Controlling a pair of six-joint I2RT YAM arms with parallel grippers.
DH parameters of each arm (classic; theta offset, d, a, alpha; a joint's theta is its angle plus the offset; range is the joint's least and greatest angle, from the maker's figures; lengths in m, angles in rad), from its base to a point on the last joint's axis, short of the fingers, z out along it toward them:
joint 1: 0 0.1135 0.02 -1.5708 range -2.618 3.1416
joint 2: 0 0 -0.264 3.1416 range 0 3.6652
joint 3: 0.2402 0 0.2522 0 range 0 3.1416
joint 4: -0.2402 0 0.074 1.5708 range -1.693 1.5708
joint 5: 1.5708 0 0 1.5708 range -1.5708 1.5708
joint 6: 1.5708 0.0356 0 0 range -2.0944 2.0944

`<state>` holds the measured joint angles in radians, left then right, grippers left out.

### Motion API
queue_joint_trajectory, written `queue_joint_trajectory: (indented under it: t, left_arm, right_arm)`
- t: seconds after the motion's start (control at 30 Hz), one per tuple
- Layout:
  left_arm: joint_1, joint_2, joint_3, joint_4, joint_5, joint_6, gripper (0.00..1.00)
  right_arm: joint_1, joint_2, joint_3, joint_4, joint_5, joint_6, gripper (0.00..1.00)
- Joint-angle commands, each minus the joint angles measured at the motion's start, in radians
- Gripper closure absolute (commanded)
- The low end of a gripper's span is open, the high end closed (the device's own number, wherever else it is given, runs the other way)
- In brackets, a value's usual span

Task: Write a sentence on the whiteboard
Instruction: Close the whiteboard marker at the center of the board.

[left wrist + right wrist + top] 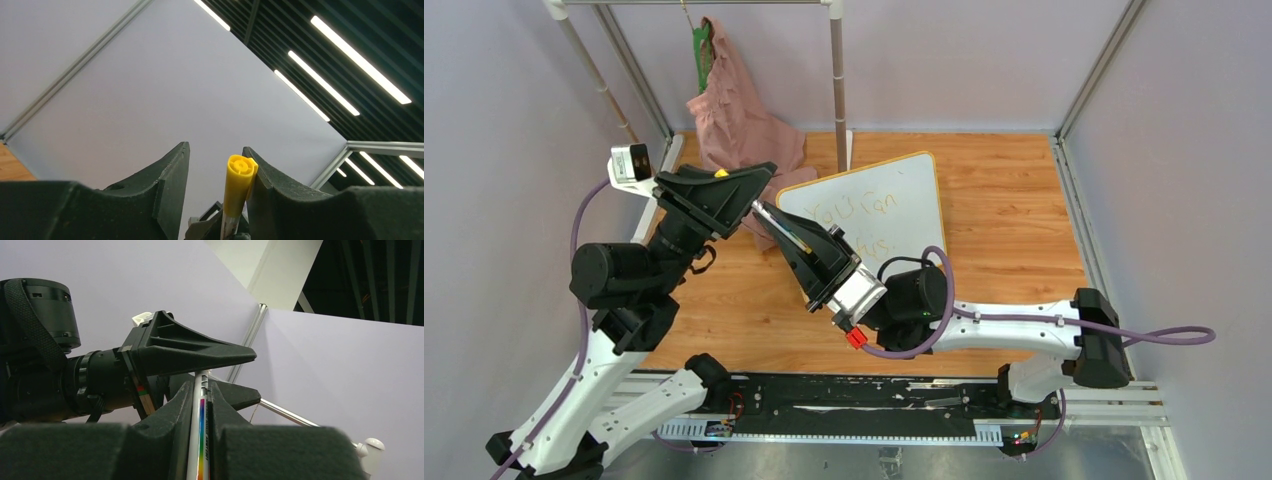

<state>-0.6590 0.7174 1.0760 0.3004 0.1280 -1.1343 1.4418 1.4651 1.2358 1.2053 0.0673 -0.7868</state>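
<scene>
The whiteboard lies on the wooden table to the right of my left gripper. The sentence is orange handwriting in two lines, and my right arm hides part of its lower line. My right gripper is shut on a white marker with a rainbow stripe, held in the air left of the board. The marker's yellow cap sits between the jaws of my left gripper. Those jaws are apart, and the cap touches only the right finger. The left gripper's finger crosses just above the marker in the right wrist view.
A pink cloth hangs on a green hanger from a white rack pole at the back left, its lower end resting on the table. A purple cable loops off the right arm. Grey walls enclose the table.
</scene>
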Motion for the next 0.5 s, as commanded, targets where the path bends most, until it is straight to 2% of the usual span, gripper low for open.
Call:
queue_joint_trajectory:
  t: [0.0,0.23,0.47]
  left_arm:
    - [-0.008,-0.031,-0.024,-0.012,-0.016,0.026,0.51]
    - [-0.008,-0.04,-0.045,-0.036,-0.026,0.023,0.49]
    - [-0.008,-0.024,-0.037,-0.037,-0.002,0.016,0.53]
  right_arm:
    - [0.012,-0.059,-0.028,0.059,0.012,-0.015,1.0]
    - [0.012,-0.088,-0.063,0.067,0.036,-0.02,1.0]
    - [0.012,-0.092,-0.073,0.074,0.05,-0.027,1.0]
